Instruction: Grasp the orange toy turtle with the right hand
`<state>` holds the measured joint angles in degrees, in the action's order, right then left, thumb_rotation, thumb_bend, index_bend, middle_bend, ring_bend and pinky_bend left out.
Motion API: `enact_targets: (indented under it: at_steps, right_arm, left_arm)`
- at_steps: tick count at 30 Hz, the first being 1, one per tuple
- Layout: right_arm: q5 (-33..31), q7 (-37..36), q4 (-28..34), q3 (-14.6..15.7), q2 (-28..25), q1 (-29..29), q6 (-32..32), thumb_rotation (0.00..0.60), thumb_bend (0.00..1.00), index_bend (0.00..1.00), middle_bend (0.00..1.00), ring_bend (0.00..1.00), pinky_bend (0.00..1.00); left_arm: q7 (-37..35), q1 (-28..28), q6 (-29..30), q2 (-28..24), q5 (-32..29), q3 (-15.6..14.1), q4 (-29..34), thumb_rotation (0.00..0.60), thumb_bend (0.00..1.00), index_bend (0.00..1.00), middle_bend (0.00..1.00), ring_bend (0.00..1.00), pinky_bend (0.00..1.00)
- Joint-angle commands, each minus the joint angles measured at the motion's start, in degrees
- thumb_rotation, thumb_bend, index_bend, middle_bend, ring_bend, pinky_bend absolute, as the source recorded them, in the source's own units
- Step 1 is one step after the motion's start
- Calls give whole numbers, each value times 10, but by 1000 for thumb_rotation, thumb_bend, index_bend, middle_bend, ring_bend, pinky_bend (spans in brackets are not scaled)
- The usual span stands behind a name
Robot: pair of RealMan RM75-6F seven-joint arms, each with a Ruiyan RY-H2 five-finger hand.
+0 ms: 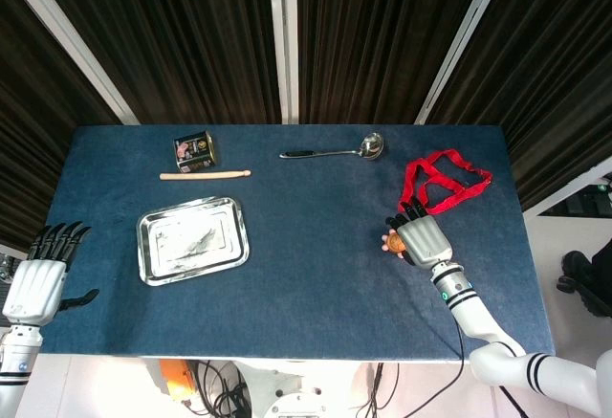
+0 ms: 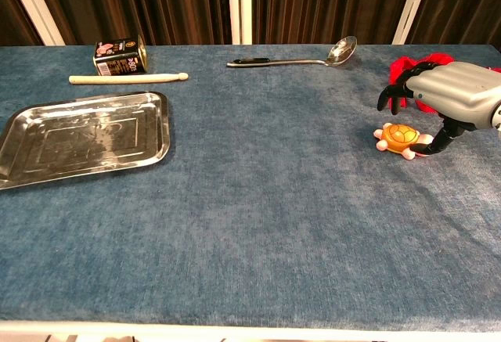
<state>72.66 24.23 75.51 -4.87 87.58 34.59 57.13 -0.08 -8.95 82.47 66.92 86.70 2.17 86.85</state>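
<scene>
Now, at the table's three o'clock, the right hand (image 2: 450,99) arches over the turtle (image 2: 401,138), fingers spread, thumb touching, grasp unfinished.

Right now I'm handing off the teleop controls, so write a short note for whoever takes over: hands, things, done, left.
Right hand: over the orange toy turtle, fingers curled down around it, thumb by its shell; grip not closed.
Left hand: open, idle at the table's left edge, holding nothing.
Turtle sits on the blue tabletop, beside the red strap.
Done: the reach.
Left: close the fingers and secure the grasp.
</scene>
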Motion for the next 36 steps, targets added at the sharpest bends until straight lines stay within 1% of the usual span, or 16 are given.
enact_targets:
  at_steps: [1,2,5,8,10,15,17,19,22,28,29,31,32,34,35,36]
  right_arm:
    - [1,-2,0,0,0,0,1,600,170,251,298,81,0]
    - [2,-3,0,0,0,0,2,600,188,262,319,81,0]
    - [5,-3,-4,0,1,0,2,600,258,351,403,96,0]
    - [6,0,-9,1,4,1,0,600,320,488,511,145,0]
    - [4,2,-12,2,6,2,-3,600,345,619,609,200,0]
    - [3,5,-22,0,17,1,0,600,416,874,792,330,0]
    - [6,5,-26,0,22,0,5,600,460,957,853,377,0]
    - [9,2,-30,-1,25,-2,12,600,519,998,904,419,0]
    - [14,1,-35,-1,28,-3,17,600,547,1000,934,447,0]
    - [16,2,-36,1,28,-5,19,600,538,1000,943,447,0]
    - [20,-6,-34,1,27,-6,19,600,509,1000,943,444,0]
    - [24,-14,-32,3,22,-7,18,600,377,962,910,433,0]
    - [24,-17,-30,3,19,-7,17,600,287,886,863,416,0]
    - [24,-20,-27,1,16,-8,18,600,161,641,713,342,0]
    - [23,-22,-24,1,13,-9,18,600,132,559,653,308,0]
    - [23,-23,-22,0,10,-9,18,600,105,440,548,243,0]
  left_arm:
    - [0,0,0,-1,0,0,1,600,60,90,36,0,33]
    - [0,0,1,-1,1,1,1,600,60,90,36,0,33]
    - [-2,0,1,0,-1,1,-1,600,59,89,36,0,33]
    - [-7,1,-1,0,-3,0,-3,600,60,89,36,0,33]
    - [-8,1,-1,0,-2,0,-3,600,60,89,36,0,33]
    - [-9,1,0,0,-2,0,-4,600,60,89,36,0,33]
    - [-9,1,-1,1,-2,0,-4,600,60,89,36,0,33]
    - [-10,1,-1,1,-3,0,-5,600,60,89,36,0,33]
    - [-11,1,0,1,-2,0,-6,600,59,89,36,0,33]
    - [-12,2,1,2,-2,0,-7,600,60,89,36,0,33]
    - [-12,2,1,2,-2,0,-7,600,60,89,36,0,33]
    - [-12,2,1,2,-2,0,-6,600,60,89,36,0,33]
    - [-11,2,1,1,-2,0,-6,600,60,89,36,0,33]
    - [-11,2,1,1,-1,0,-5,600,60,89,36,0,33]
    - [-10,1,1,1,-1,0,-5,600,60,89,36,0,33]
    - [-10,1,1,1,-1,0,-5,600,60,89,36,0,33]
